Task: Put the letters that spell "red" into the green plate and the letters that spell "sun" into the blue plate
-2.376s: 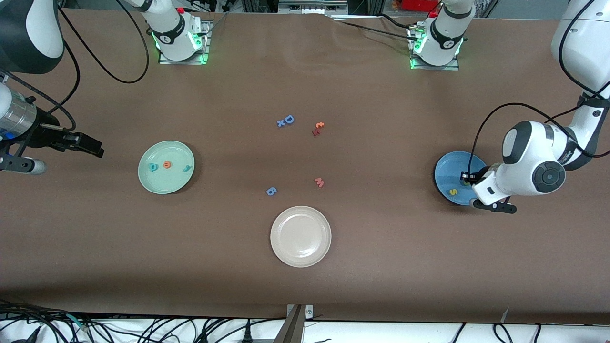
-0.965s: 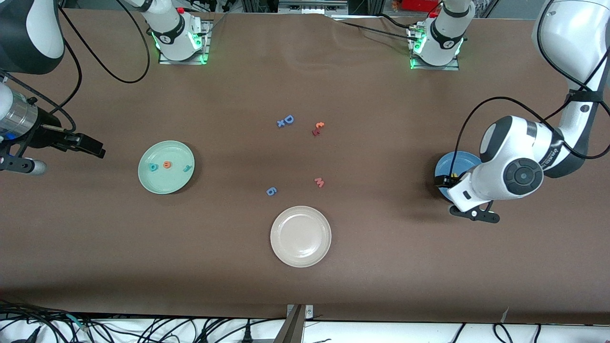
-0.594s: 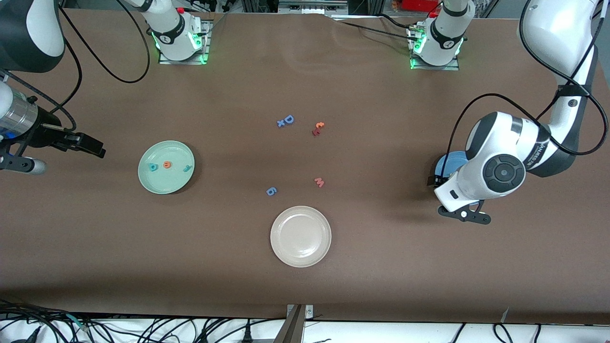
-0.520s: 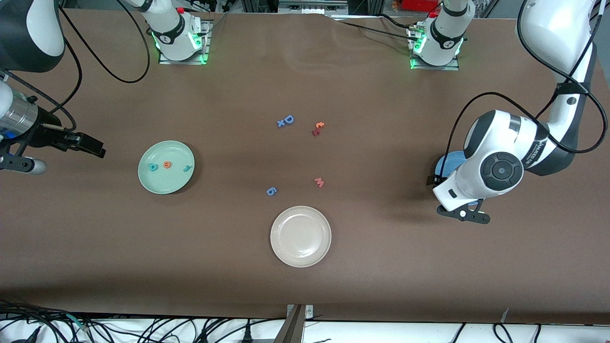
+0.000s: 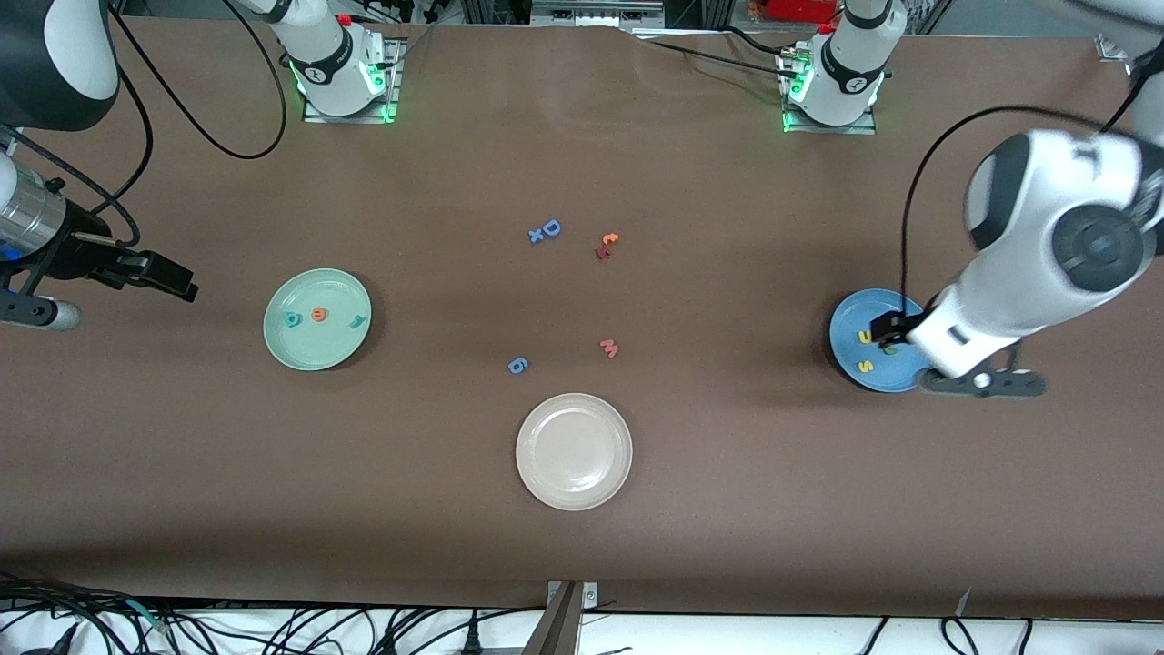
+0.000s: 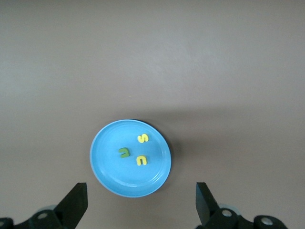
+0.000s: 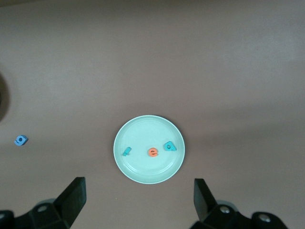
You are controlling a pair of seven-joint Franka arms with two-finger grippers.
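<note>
Covering the table [image 5: 727, 509], a plain brown sheet.

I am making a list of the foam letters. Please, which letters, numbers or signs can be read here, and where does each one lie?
"s", two "u"/"n" shapes: in the blue plate.
"e", a "d"-like and an "r"-like shape: in the green plate.
"D" and "x": on the table.
"6": on the table.
"m" or "w": on the table.
Red and orange pair: too small to read.

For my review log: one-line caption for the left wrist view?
Open left gripper above blue plate holding yellow and green letters.
</note>
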